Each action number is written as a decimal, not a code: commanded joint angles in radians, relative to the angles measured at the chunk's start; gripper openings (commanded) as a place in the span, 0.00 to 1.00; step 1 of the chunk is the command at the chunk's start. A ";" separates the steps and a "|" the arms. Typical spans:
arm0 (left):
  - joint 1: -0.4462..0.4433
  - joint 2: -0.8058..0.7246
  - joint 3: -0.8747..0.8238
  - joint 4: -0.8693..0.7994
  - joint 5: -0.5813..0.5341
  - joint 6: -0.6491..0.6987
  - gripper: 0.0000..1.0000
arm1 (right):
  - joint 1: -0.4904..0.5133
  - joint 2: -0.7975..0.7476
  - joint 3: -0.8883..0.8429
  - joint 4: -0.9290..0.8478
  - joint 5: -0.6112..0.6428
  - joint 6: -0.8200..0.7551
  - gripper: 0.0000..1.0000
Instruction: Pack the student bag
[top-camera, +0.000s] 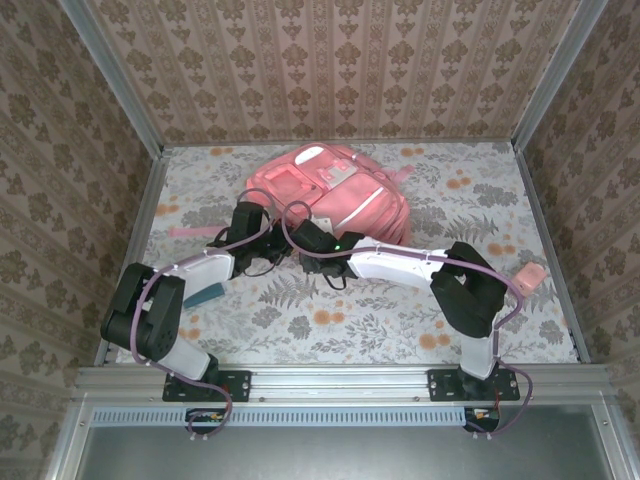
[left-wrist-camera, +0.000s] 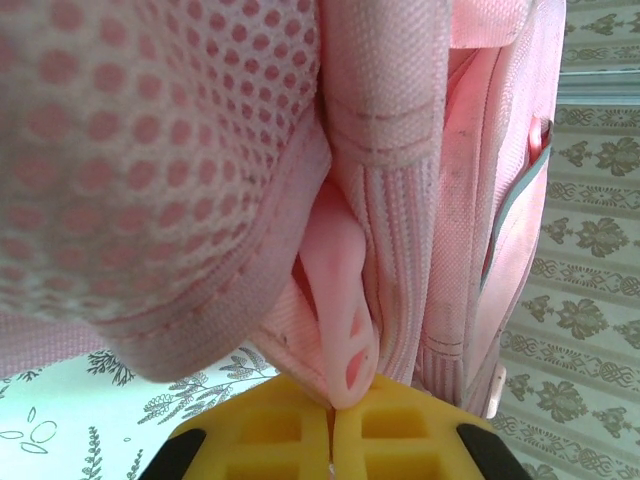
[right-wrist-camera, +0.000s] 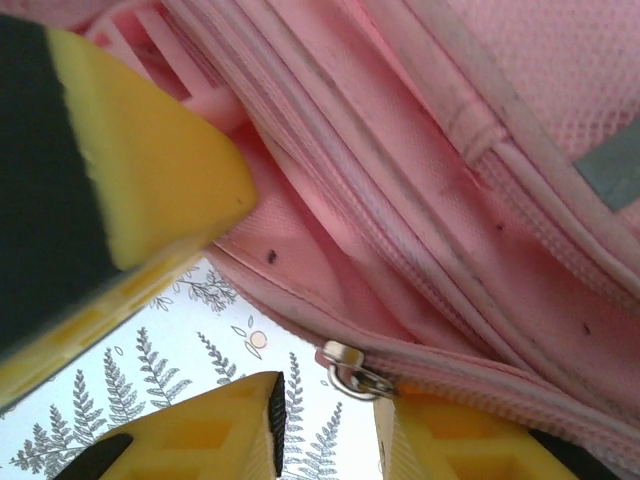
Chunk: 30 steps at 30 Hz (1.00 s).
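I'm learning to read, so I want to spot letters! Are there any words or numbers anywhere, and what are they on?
No text can be read anywhere.
Student bag: its pale patches are too small and blurred in the top view to tell if they carry print.
Pink pull tab, pinched in the left pincer: plain, no letters.
Metal zip ring: no marking visible.

The pink backpack (right-wrist-camera: 420, 200) lies on a fern-print table (right-wrist-camera: 150, 360); its zip runs diagonally; the metal zip ring (right-wrist-camera: 352, 377) hangs between the right gripper's (right-wrist-camera: 330, 395) parted yellow fingers (right-wrist-camera: 210, 435).
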 joint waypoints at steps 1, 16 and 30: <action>-0.013 0.004 0.054 0.071 0.072 0.019 0.05 | -0.008 0.024 0.038 0.077 0.085 -0.053 0.30; -0.043 0.022 0.075 0.068 0.076 0.007 0.05 | -0.009 0.055 0.089 -0.058 0.376 0.111 0.38; -0.045 0.045 0.079 0.062 0.051 0.008 0.04 | -0.005 0.026 0.079 -0.214 0.429 0.187 0.09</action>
